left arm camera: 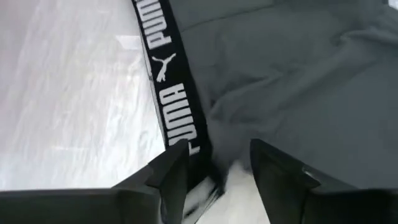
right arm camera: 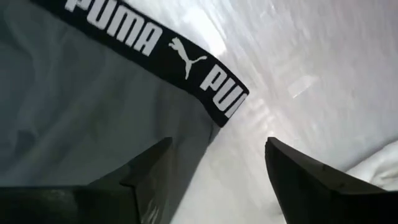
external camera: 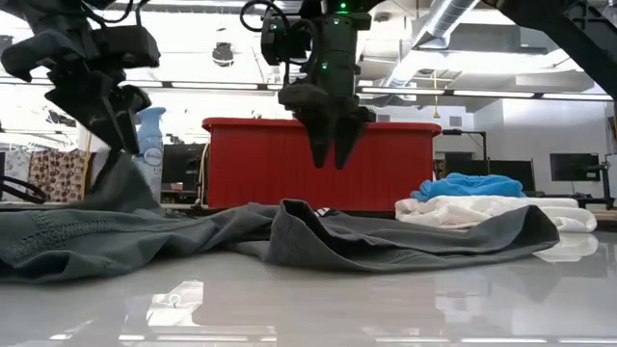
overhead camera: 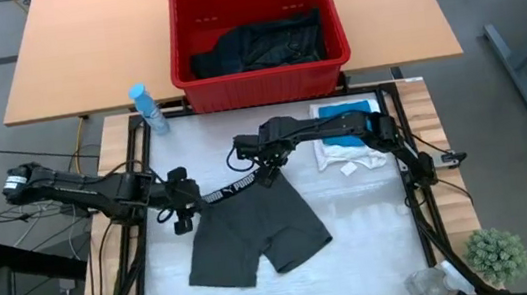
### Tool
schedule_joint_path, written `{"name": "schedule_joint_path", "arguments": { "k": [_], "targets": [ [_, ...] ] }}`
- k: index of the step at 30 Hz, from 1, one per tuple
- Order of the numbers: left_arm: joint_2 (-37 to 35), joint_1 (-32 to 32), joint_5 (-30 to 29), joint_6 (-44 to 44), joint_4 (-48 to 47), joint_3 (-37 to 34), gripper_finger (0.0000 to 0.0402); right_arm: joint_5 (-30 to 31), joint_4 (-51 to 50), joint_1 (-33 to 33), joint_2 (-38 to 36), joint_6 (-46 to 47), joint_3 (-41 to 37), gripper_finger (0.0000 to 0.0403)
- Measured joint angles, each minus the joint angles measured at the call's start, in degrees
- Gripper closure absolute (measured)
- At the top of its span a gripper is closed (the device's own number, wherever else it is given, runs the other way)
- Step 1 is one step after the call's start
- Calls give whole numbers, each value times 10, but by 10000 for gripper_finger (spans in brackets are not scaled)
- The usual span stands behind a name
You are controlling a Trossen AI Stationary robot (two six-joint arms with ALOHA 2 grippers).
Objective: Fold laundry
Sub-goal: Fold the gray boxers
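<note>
Dark grey shorts with a black PUMA waistband lie spread on the white tabletop, legs toward the near edge. My left gripper is open at the waistband's left end, which lies between its fingers. In the low view the cloth rises in a peak up to this gripper. My right gripper hangs open above the waistband's right end, clear of the cloth. A folded white garment with a teal one on it lies at the far right. My left gripper comes slanting down from the table's left, its open fingers on either side of the waistband's left end. The band runs close along one finger. I cannot tell whether that finger touches it.
A red slotted basket holding dark clothes stands beyond the far edge. A blue bottle stands at the far left corner. A small plant and a clear plastic item sit at the near right corner.
</note>
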Motion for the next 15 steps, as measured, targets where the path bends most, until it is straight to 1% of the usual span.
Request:
{"name": "schedule_joint_path", "arguments": {
  "k": [3, 6, 7, 9, 10, 11, 13, 15],
  "targets": [
    [7, 0, -8, -2, 0, 0, 230, -7, 0, -8, 0, 27, 0, 128],
    [11, 7, -65, -1, -2, 0, 224, -7, 1, -13, 0, 30, 0, 127],
    [11, 12, -80, -8, -5, 0, 224, -7, 3, -14, 0, 31, 0, 127],
    [11, 27, -87, -49, -19, 7, 223, -2, 6, -13, 0, 32, 0, 127],
    [10, 32, -77, -79, -26, 14, 223, -2, 8, -13, 0, 31, 0, 127],
    [7, 37, -56, -106, -26, 18, 223, -2, 9, -12, 0, 29, 0, 127],
    [2, 37, 16, -161, -13, 25, 223, -3, 12, -12, 0, 21, 0, 127],
    [0, 20, 90, -208, 9, 24, 227, -3, 18, -13, 0, 9, 0, 127]
  ]
}}
